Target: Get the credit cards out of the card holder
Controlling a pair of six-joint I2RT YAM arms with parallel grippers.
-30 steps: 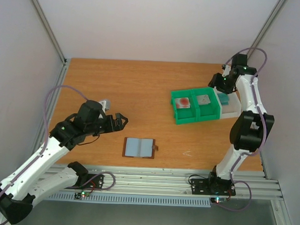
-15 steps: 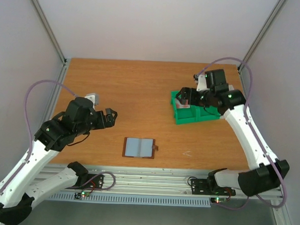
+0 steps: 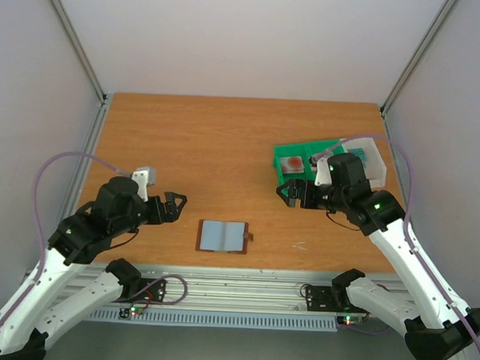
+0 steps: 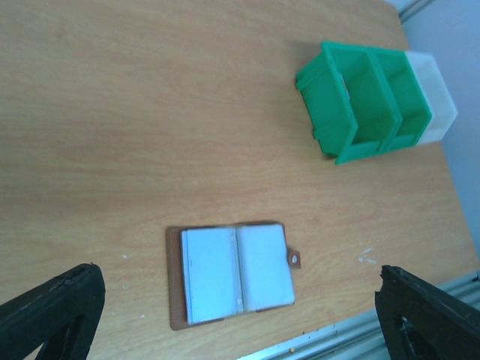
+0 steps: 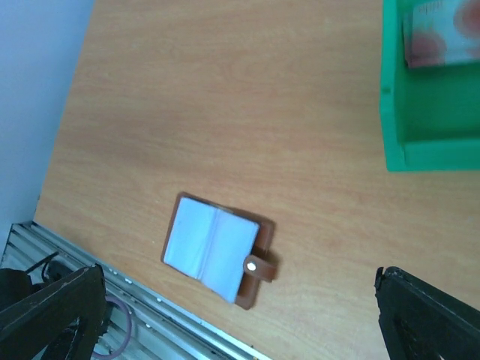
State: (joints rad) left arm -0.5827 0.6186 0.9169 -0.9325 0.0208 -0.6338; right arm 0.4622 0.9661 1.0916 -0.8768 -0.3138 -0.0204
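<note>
Top view: the card holder [image 3: 222,236] lies opened flat on the wooden counter [image 3: 210,131], near the front edge and about midway between the two arms, blue-grey pockets up, nothing gripping it. The left hand [image 3: 173,206] hangs to its left and a little farther back, jaws spread, holding nothing. The right hand [image 3: 288,193] sits at the near-left corner of the green bins [image 3: 279,159], jaws likewise spread and holding nothing; contact with the bin wall cannot be told. A pinkish card [image 3: 292,162] with a red blot lies in the left green compartment. A white bin [image 3: 378,158] stands against the right side of the green ones, partly behind the right arm. Left wrist view: only the dark fingers [image 4: 52,319] show, one in each lower corner, far apart. The card holder [image 4: 232,274] lies between them on bare wood, its closing tab [image 4: 295,257] sticking out toward the right. The green bins [image 4: 360,101] and the white bin [image 4: 435,94] stand well apart from it, upper right. Right wrist view: fingers [image 5: 49,315] again wide in the lower corners. The card holder [image 5: 217,251] lies open and slightly skewed, snap tab at its lower right. The pinkish card [image 5: 442,37] rests inside the green bin at top right.
</note>
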